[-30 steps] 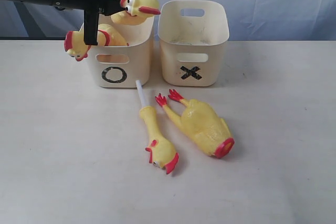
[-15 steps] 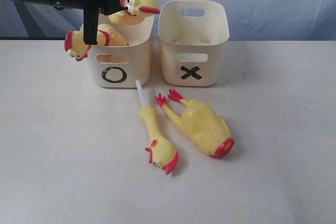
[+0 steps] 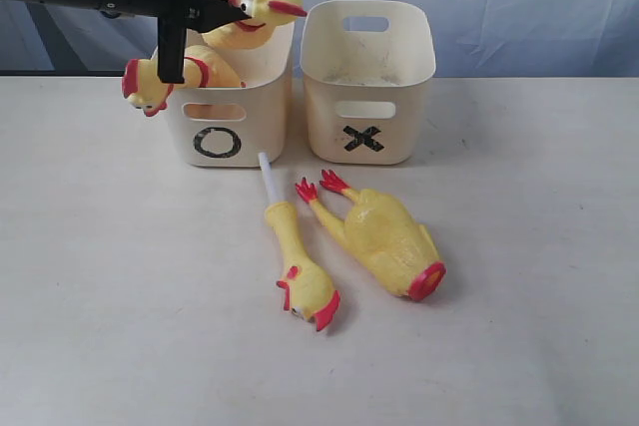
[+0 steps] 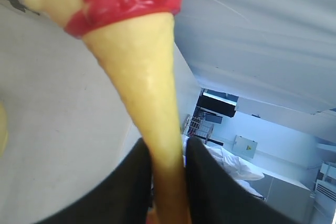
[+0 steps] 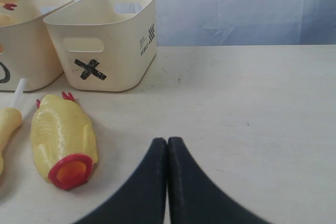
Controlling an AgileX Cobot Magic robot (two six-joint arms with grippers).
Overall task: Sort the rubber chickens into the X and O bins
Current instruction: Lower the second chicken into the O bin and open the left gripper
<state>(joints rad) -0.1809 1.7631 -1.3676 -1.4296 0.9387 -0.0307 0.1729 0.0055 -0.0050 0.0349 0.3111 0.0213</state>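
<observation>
1. The bench (image 3: 519, 296) lies under both hands and carries the bins and two chicken pieces.
2. The O bin (image 3: 262, 122) stands directly below the left hand (image 4: 167, 177). The X bin (image 3: 399, 97) is just beside it, on the side away from that hand's arm, and has no chicken in it.
3. The headless body (image 3: 384, 236) lies on the bench ahead of the right hand (image 5: 167, 150), its red feet toward the X bin.
4. A whole chicken (image 3: 255, 15) has its neck between the left hand's fingers (image 4: 210, 192). Both fingers touch it, so the hand is grasping it, with the head above the O bin's rim.
5. A second whole chicken (image 3: 150, 82) hangs over the O bin's rim below the left hand, its head outside the bin.
6. The head-and-neck piece (image 3: 295, 256) lies just beside the headless body, its white stick toward the O bin.
7. The right hand is clenched on nothing, fingers pressed together, well above the bench.
</observation>
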